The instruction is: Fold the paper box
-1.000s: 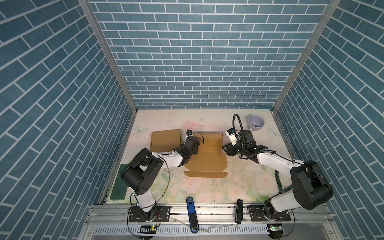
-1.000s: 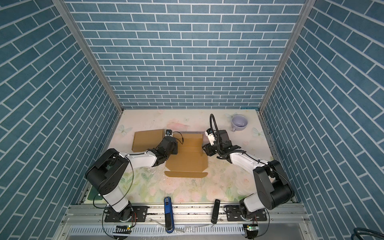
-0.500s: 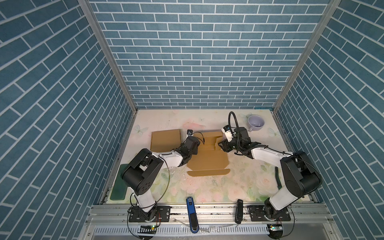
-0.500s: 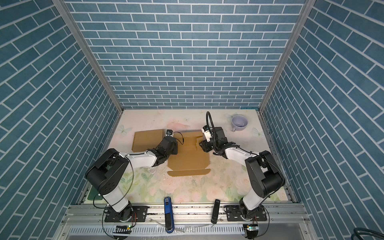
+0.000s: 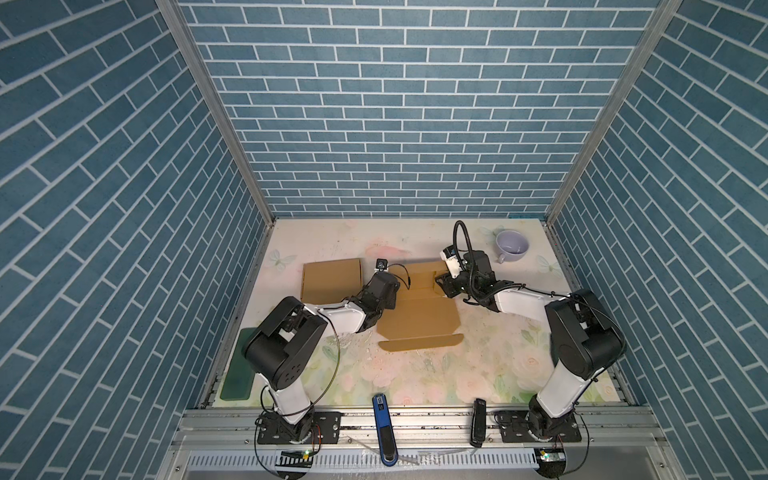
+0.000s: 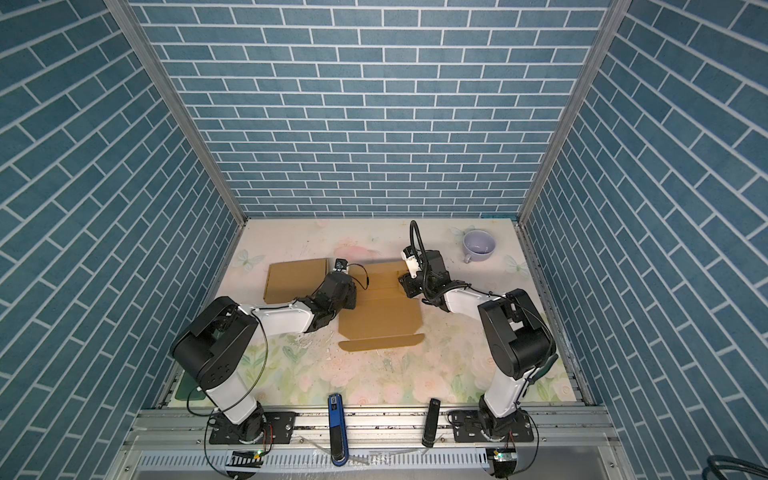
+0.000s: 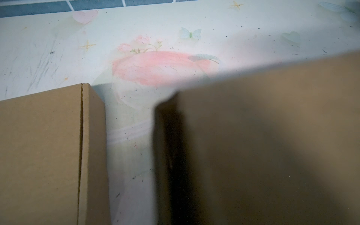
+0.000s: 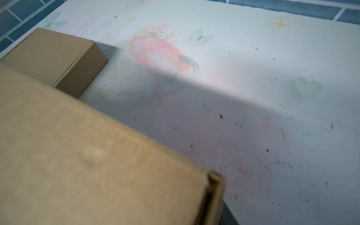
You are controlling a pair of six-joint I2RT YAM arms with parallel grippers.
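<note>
Top views both show the paper box (image 5: 419,320) lying opened out in the middle of the desk (image 5: 478,365), with its front flap (image 5: 419,344) toward 6 o'clock. My left pincer (image 5: 388,293) is clenched at the box's 10 o'clock edge; whether it pinches cardboard I cannot tell. My right pincer (image 5: 445,286) sits against the box's 1 o'clock corner, and I cannot tell whether it is released or clenched. A closed cardboard box (image 5: 330,280) lies at the desk's 10 o'clock and a lilac mug (image 5: 512,245) at 1 o'clock.
</note>
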